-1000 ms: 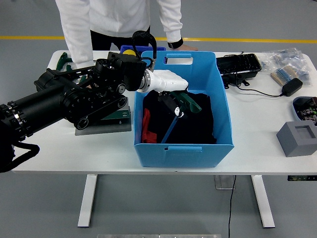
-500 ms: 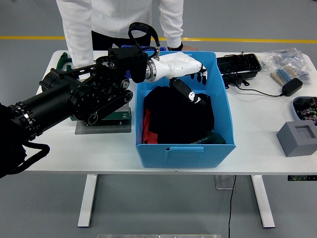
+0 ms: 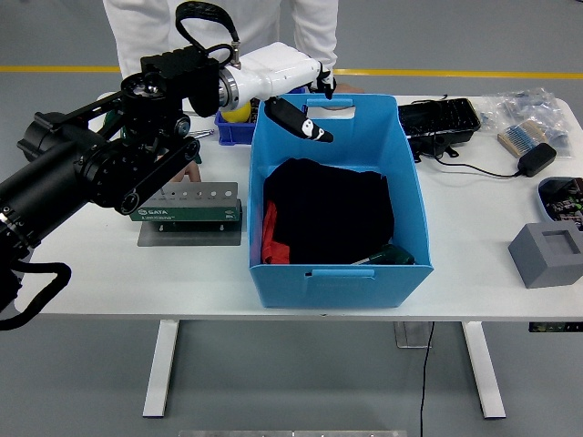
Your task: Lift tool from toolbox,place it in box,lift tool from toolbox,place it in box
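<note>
A green-handled tool [image 3: 393, 256] lies in the front right corner of the blue box [image 3: 410, 173], on black cloth [image 3: 328, 209]. Beside the cloth, at the box's left wall, shows a red tool [image 3: 269, 235]. The green toolbox [image 3: 187, 203] stands left of the box on a grey plate. My left hand [image 3: 318, 110], white with dark fingers, hovers above the box's back left corner. Its fingers are spread and hold nothing. My black left arm [image 3: 109, 159] crosses above the toolbox. The right arm is out of sight.
A small blue bin [image 3: 234, 130] with a yellow item sits behind the toolbox. A person in white [image 3: 219, 36] stands at the far side. On the right are a black tray [image 3: 442, 118], bagged parts [image 3: 524, 109], a black adapter [image 3: 537, 159] with its cable, and a grey block [image 3: 547, 255].
My left hand let go of the green-handled tool, which now lies in the box's front right corner. The hand then rose and drew back to the left, over the box's back left corner.
</note>
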Controlling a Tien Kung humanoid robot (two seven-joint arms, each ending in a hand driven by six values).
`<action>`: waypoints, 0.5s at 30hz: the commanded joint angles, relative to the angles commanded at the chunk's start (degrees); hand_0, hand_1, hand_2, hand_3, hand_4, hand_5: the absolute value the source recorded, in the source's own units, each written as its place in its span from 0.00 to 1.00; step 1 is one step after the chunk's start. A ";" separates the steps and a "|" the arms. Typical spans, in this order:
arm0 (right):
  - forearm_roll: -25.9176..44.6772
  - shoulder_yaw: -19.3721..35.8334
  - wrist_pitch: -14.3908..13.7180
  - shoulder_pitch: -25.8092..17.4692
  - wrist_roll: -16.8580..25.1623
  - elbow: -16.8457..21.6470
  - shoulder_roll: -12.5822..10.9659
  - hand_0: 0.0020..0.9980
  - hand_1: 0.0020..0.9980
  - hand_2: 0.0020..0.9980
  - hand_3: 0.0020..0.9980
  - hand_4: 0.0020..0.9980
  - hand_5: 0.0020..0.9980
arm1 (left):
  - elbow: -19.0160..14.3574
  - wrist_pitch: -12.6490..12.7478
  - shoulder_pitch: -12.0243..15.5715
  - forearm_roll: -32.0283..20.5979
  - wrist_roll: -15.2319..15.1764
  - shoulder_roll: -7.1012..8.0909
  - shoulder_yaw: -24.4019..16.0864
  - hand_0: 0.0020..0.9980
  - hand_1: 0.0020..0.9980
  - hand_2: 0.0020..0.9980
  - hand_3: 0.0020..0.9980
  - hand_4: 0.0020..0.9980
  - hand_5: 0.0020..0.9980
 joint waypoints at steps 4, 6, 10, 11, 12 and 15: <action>0.44 -0.22 0.06 -0.14 0.19 -0.09 0.12 0.68 0.65 0.75 0.63 0.86 0.72 | -2.32 -0.79 5.29 5.71 1.74 2.85 -9.37 0.37 0.52 0.62 0.67 0.96 0.76; 0.53 -0.20 0.06 -0.17 0.24 -0.12 0.15 0.68 0.65 0.75 0.63 0.86 0.72 | -2.86 -0.96 6.85 6.93 2.24 3.89 -11.96 0.37 0.52 0.62 0.67 0.96 0.76; 0.48 -0.04 0.02 -0.20 0.29 -0.19 0.26 0.68 0.65 0.74 0.62 0.86 0.72 | -3.28 -0.68 10.58 7.45 1.96 7.14 -15.38 0.37 0.53 0.61 0.67 0.96 0.76; 0.52 -0.01 0.01 -0.21 0.30 -0.20 0.28 0.68 0.65 0.74 0.62 0.86 0.72 | -3.15 -0.47 11.02 7.45 1.54 7.88 -15.04 0.37 0.53 0.61 0.67 0.96 0.76; 0.49 0.07 -0.02 -0.22 0.30 -0.22 0.30 0.68 0.65 0.74 0.62 0.86 0.72 | -2.90 0.00 11.37 7.45 0.90 8.83 -14.08 0.37 0.53 0.61 0.67 0.96 0.76; 0.00 0.56 -0.11 -0.24 0.14 -0.26 0.36 0.68 0.65 0.75 0.62 0.85 0.72 | -1.96 3.52 11.22 6.00 -1.51 12.61 -8.43 0.42 0.59 0.67 0.68 0.96 0.76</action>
